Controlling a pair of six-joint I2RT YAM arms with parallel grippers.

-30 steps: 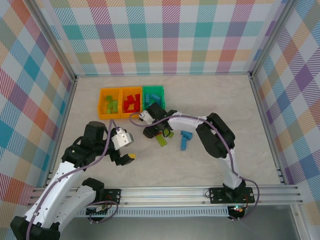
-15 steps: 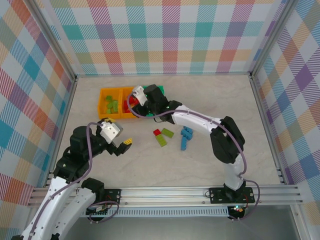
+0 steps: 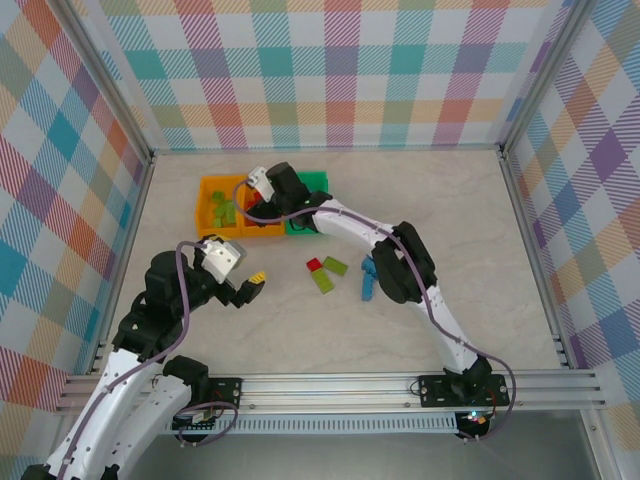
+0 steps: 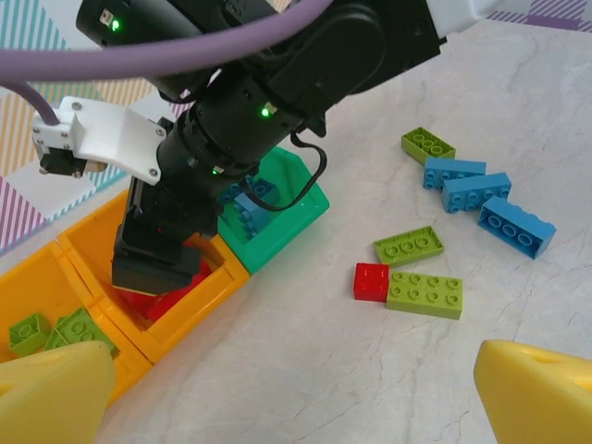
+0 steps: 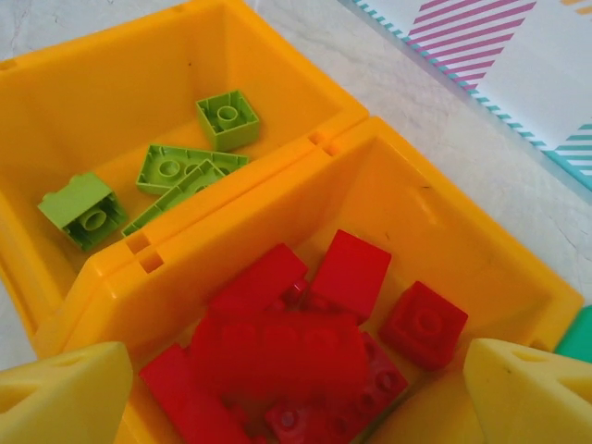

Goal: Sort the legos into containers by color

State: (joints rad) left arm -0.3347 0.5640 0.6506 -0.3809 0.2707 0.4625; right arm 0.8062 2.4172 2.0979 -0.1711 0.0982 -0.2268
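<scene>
The right tool [image 5: 294, 388] has moved over the mid orange bin [image 5: 444, 199], fingers now spread, nothing pinched; prob. 1 more red just dropped onto the red bricks [image 5: 277, 351] there. The left orange bin [image 5: 120, 74] has lime bricks [image 5: 176, 171], the green bin [image 4: 296, 217] blue bricks [image 4: 245, 208]. The left tool [image 4: 296, 398]: spread, empty. On the tabletop [image 3: 450, 200] wait a loose red brick [image 4: 371, 280], some lime + blue.

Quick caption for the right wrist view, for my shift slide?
Right tool open above the orange bin of red legos; lime legos sit in the neighbouring orange bin.
</scene>
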